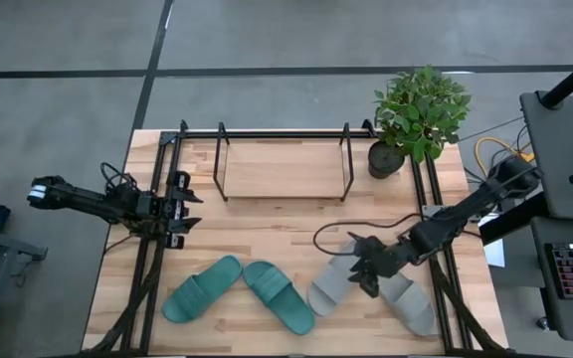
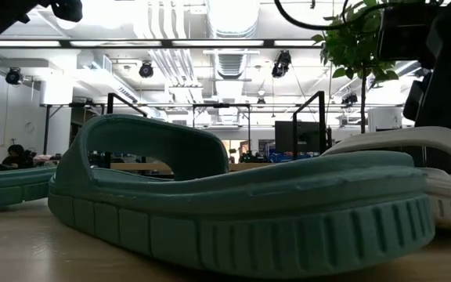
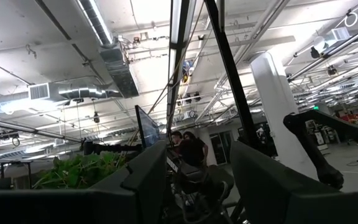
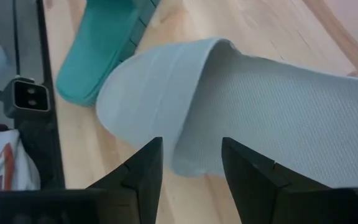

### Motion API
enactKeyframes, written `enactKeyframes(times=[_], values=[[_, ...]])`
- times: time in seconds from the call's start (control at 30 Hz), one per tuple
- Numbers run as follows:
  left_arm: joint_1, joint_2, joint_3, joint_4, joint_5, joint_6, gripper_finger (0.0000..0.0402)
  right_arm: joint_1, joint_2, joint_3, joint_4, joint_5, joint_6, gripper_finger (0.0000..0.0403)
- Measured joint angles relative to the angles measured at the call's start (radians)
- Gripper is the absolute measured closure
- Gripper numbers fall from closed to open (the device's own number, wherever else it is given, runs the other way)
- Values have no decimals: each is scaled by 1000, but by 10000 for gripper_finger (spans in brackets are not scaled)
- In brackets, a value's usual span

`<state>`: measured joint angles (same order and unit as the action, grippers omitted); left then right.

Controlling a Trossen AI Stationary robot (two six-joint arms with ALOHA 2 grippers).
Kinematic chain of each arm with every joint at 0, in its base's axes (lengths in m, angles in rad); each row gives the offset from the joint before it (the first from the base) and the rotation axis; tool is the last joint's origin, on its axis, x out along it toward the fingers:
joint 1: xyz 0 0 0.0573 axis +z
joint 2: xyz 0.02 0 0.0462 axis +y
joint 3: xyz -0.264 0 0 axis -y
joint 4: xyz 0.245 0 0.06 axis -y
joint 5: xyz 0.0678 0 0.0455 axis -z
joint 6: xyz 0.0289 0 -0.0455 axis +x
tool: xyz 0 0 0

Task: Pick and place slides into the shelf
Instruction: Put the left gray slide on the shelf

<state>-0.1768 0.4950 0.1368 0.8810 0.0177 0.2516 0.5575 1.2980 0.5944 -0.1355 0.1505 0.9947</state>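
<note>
Lower right of the high view: right gripper (image 1: 366, 270) sits low over the light grey pair (image 1: 371, 288), between its two slides, which lie splayed on the wood counter (image 1: 267, 234). Right wrist view shows the jaws spread, one finger (image 4: 143, 167) on each side of a grey slide's strap (image 4: 160, 109), not yet closed on it. Whether the tips touch the foam, cannot tell.

Teal green pair (image 1: 239, 292) lies lower centre, also splayed, the right one's toe angled toward the left one's heel. Shelf (image 1: 283, 164) stands upper centre of the counter, nothing on it; a potted plant (image 1: 418, 117) stands just beside its right end.

Left gripper (image 1: 179, 211) waits at the left edge of the counter, well apart from all slides, jaws spread.

Step, as judged: the first pick, at the grasp. Next move calls for closing across the strap or sole edge, then lifting clear before carrying toward the shelf.

Materials: foam slides, matte; grey footbed finely pebbled, strap smooth and arched. Teal sole edge ribbed in blocks in the low view. Shelf of thin black rods over a pale wood base.
</note>
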Motion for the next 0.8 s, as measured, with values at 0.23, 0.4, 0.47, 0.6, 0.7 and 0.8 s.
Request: enactKeyframes(times=[0.23, 0.4, 0.47, 0.6, 0.7, 0.8], values=[[0, 0, 0, 0, 0, 0, 237, 0, 68, 7, 56, 0, 0, 248], [0, 2, 0, 0, 0, 0, 237, 0, 123, 7, 137, -50, -1, 248], [0, 2, 0, 0, 0, 0, 237, 0, 140, 7, 164, -69, -3, 248], [0, 1, 0, 0, 0, 0, 237, -1, 162, 7, 191, -72, -8, 248], [-1, 1, 0, 0, 0, 0, 237, -5, 176, 7, 205, -72, -7, 248], [-1, 0, 0, 0, 0, 0, 237, -16, 185, 8, 215, -76, -3, 251]])
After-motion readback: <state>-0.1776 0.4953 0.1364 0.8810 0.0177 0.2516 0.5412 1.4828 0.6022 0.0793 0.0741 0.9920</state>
